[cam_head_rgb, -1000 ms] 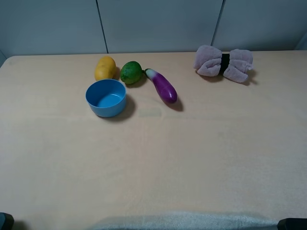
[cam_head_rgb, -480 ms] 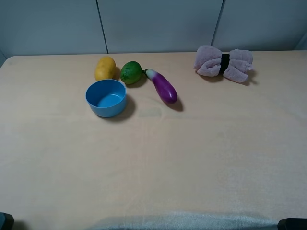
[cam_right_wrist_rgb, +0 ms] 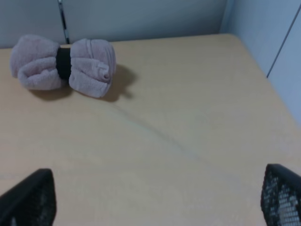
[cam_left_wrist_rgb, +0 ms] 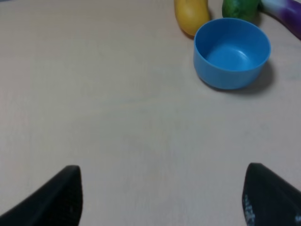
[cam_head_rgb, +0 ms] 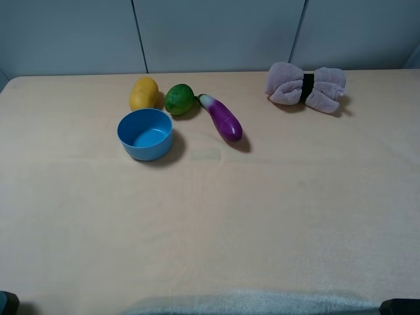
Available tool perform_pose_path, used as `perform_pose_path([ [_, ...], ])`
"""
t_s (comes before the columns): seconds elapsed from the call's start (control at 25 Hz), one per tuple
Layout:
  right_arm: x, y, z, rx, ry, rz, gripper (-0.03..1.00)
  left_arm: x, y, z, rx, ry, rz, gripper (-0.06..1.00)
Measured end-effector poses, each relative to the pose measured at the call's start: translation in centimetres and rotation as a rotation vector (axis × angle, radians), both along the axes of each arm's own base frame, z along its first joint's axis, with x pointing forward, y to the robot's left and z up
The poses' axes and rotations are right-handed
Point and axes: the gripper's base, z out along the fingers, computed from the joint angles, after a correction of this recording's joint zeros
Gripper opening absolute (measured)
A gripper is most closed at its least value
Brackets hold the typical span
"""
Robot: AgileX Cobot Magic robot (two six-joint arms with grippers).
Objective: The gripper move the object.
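The purple eggplant [cam_head_rgb: 223, 117] lies on the table at the back, just right of the green lime [cam_head_rgb: 179, 99], its white and green stem end toward the lime. Its edge also shows in the left wrist view [cam_left_wrist_rgb: 287, 13]. My left gripper [cam_left_wrist_rgb: 162, 197] is open and empty, far from the eggplant near the table's front left corner. My right gripper [cam_right_wrist_rgb: 155, 202] is open and empty near the front right, facing the pink towel. In the exterior high view only small dark parts of the arms show at the bottom corners.
A blue bowl [cam_head_rgb: 145, 134] stands in front of a yellow lemon [cam_head_rgb: 144, 93] and the lime. A rolled pink towel [cam_head_rgb: 306, 86] with a black band lies at the back right. Grey wall panels stand behind the table.
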Motion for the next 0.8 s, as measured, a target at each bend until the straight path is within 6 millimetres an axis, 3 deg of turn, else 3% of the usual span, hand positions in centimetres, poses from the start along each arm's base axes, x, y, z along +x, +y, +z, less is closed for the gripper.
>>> perform_pose_path([
  [0.4, -1.3, 0.0, -0.9, -0.035, -0.026, 0.015, 0.66, 0.0, 0.0, 0.0, 0.0, 0.0, 0.0, 0.77],
  [0.8, -1.4, 0.0, -1.0, -0.052, -0.02, 0.021, 0.66, 0.0, 0.0, 0.0, 0.0, 0.0, 0.0, 0.77],
])
